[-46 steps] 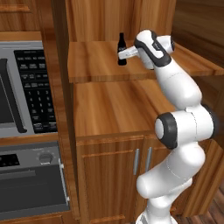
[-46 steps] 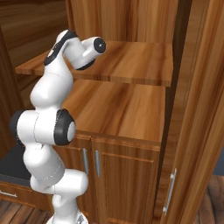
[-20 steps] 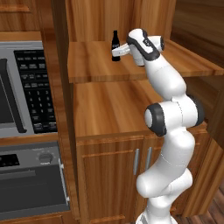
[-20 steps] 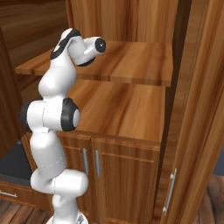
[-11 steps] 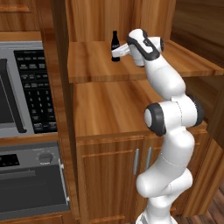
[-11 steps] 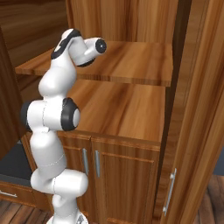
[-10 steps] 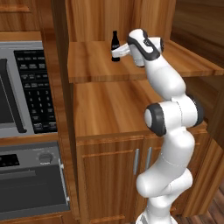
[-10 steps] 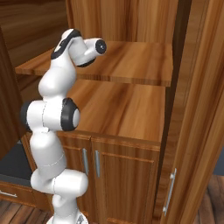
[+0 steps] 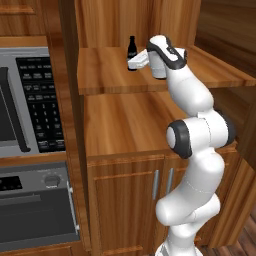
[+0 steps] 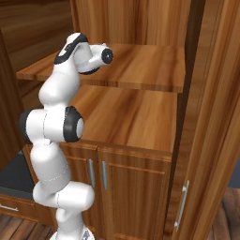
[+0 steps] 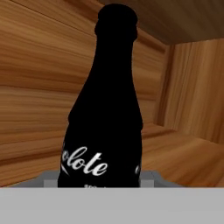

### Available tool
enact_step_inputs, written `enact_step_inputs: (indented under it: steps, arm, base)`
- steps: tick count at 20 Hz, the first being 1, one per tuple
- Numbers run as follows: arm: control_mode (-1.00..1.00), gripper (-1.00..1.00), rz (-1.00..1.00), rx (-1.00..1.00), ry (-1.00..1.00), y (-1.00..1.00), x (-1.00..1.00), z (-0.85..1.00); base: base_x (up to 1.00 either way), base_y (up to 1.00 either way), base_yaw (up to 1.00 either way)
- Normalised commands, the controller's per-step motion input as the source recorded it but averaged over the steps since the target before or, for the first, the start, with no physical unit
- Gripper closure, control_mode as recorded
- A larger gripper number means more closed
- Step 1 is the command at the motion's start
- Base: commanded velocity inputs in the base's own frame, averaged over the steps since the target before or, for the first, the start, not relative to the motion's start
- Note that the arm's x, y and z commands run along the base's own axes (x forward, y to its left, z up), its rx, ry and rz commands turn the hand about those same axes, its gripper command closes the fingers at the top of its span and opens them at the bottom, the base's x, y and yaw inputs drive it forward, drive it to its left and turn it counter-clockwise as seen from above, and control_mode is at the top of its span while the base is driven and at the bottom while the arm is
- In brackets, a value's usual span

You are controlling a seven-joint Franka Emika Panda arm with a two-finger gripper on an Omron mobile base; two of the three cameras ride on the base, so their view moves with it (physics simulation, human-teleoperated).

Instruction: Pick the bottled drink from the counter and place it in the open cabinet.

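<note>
bottle reaches the shelf, grip not yet released

the gripper (image 9: 133,61) is closed around the lower body of the bottled drink (image 9: 132,53), its jaws drawn in tight against the dark sides. the bottle stands upright on the upper shelf of the open cabinet (image 9: 115,80), about midway between the front edge and the rear panel and just left of the white hand. whether its base is fully down on the board cannot be told from these views.

by the look of it the placing step is nearly done. the next move calls for the jaws to part, then a straight pull back from the bottle without brushing it, since the tall narrow shape could tip.

from the hand view the bottle (image 11: 103,118) is smooth, near black and glossy, swelling at the shoulder and narrowing to a slim neck, with white script lettering low on its side. around it the cabinet is warm brown wood, flat-boarded, with streaked grain. below the bottle's shelf sits a second wide shelf, then a two-door cupboard (image 9: 150,200) with slim metal handles.
</note>
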Motion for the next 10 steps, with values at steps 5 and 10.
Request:
enact_step_inputs:
  steps: [5, 10]
  arm:
    - [-1.00, 1.00, -0.01, 0.00, -0.02, 0.03, 0.07, -0.26]
    - [-1.00, 1.00, -0.02, 0.00, 0.00, 0.01, 0.11, -0.23]
  base:
    - [0.00, 0.00, 0.00]
    - [0.00, 0.00, 0.00]
